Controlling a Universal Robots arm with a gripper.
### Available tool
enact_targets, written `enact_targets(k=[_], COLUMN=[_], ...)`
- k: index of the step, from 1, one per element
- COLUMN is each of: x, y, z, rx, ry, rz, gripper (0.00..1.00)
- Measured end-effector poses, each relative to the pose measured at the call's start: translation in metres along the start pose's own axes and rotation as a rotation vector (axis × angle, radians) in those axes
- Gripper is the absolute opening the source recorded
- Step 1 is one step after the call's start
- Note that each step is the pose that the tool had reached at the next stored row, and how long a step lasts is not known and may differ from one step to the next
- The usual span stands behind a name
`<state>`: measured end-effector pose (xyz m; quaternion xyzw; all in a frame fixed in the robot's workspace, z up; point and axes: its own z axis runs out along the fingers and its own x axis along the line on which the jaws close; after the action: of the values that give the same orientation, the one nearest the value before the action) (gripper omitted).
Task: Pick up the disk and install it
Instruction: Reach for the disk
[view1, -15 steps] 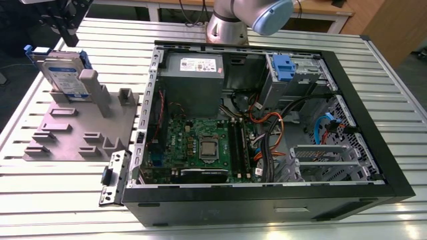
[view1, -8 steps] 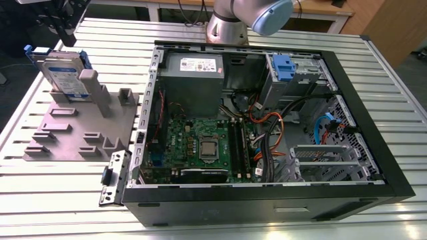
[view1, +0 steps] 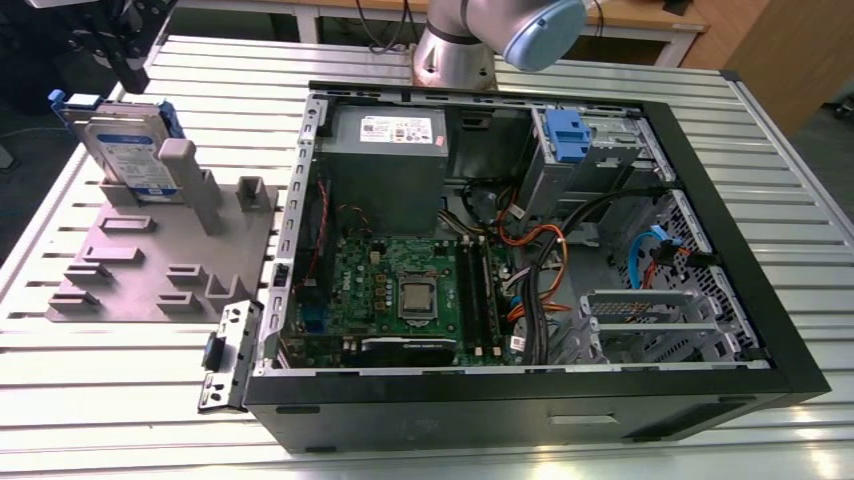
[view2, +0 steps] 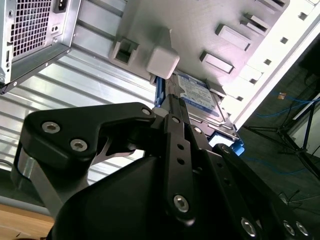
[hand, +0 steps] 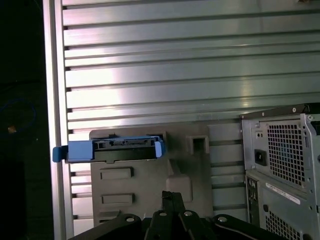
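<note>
Exterior view, upper left: disk (view1: 130, 150) upright in holder (view1: 134, 250); probably stiff, weighty, shock-sensitive, so grip top edges. Gripper (view1: 130, 82) above, jaws closed, empty.

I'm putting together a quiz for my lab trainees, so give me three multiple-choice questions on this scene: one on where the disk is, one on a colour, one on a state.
1. Where is the disk?
A: upright in the grey fixture, at the exterior view's left of the computer case.
B: inside the case.
C: flat on top of the case.

2. Its carrier frame is:
A: red.
B: yellow.
C: blue.

3. The case is:
A: closed.
B: open, motherboard showing.
C: upside down.

Answers: A, it stands in a fixture slot; C, its edge shows blue in the first wrist view; B, the board lies exposed.
</note>
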<state>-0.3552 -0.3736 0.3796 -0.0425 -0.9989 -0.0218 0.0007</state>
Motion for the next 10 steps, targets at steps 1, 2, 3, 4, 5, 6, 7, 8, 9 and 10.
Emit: enact_targets(k=[1,2,3,4,5,6,7,8,9,10], x=[0.0001,0.0002,0.0003,0.0005,0.0007,0.0011,0.0013,0.0015,0.0017,0.0021], y=[0.0000,0.0000,0.0000,0.0000,0.0000,-0.0001,-0.0001,-0.0001,-0.0001,-0.0002], z=[0.0000,0.0000,0.0001,0.0001,0.0002,0.0002,0.0002,0.0002,0.0002,0.0003], rx=[0.0000,0.0000,0.0000,0.0000,-0.0001,0.0000,0.0000,0.0000,0.0000,0.0000], ry=[0.0000,0.0000,0.0000,0.0000,0.0000,0.0000,0.0000,0.0000,0.0000,0.0000], rz=[0.000,0.000,0.000,0.000,0.000,0.000,0.000,0.000,0.000,0.000], gripper=[0.11,0.11,0.11,0.11,0.11,0.11,0.11,0.11,0.11,0.11])
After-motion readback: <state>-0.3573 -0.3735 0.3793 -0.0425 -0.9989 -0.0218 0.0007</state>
